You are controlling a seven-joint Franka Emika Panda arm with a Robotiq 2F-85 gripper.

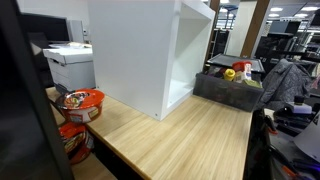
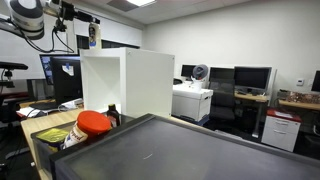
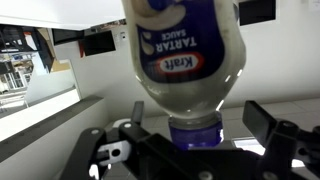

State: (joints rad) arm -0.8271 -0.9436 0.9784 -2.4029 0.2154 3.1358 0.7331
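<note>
One tartar sauce bottle (image 3: 185, 50), centre frame: smooth plastic, likely light, slippery; grip mid-body. Gripper (image 3: 185, 147) released, jaws wide.

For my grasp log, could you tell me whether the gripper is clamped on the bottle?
No, in the wrist view the fingers of the gripper stand wide apart, clear of the bottle.
</note>
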